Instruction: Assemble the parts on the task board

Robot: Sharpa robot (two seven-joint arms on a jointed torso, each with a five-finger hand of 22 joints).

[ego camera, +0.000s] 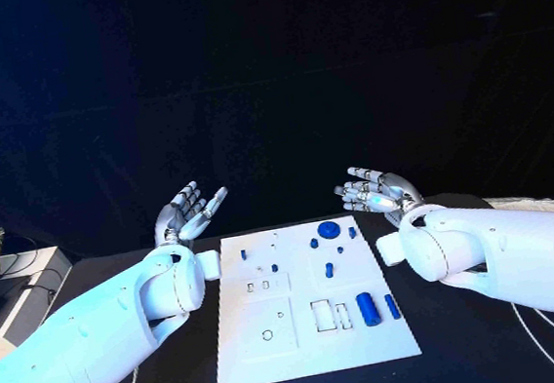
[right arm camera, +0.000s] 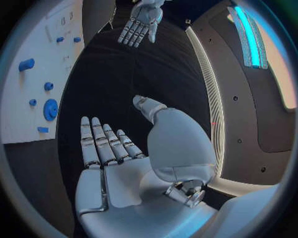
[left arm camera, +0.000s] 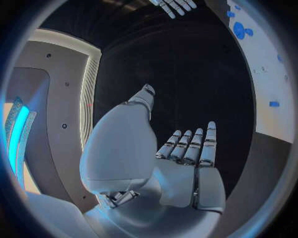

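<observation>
Showing a white task board lying flat in the middle of a black worktop, with small blue parts scattered over its far and right-hand areas. Largest among them, a round blue knob near the far edge, a fat blue cylinder lying beside a thinner blue bar toward the near right, and a short blue peg lying between the two groups. Left half of the board mostly bare, marked with small unfilled slots and holes. Judged as barely begun: cylinder, bar and peg lying loose, several slots unfilled, nearly all of the fitting still to do; unclear whether the smallest far pieces are already seated.

Left robot hand raised beyond the board's far left corner, palm inward, fingers spread, holding nothing. Right robot hand mirrored beyond the far right corner, fingers apart, holding nothing. Both well apart from every part.

Off the worktop's left edge, a pale stand carrying dark equipment. Nothing lying between either hand and the parts, leaving the approach unobstructed
</observation>
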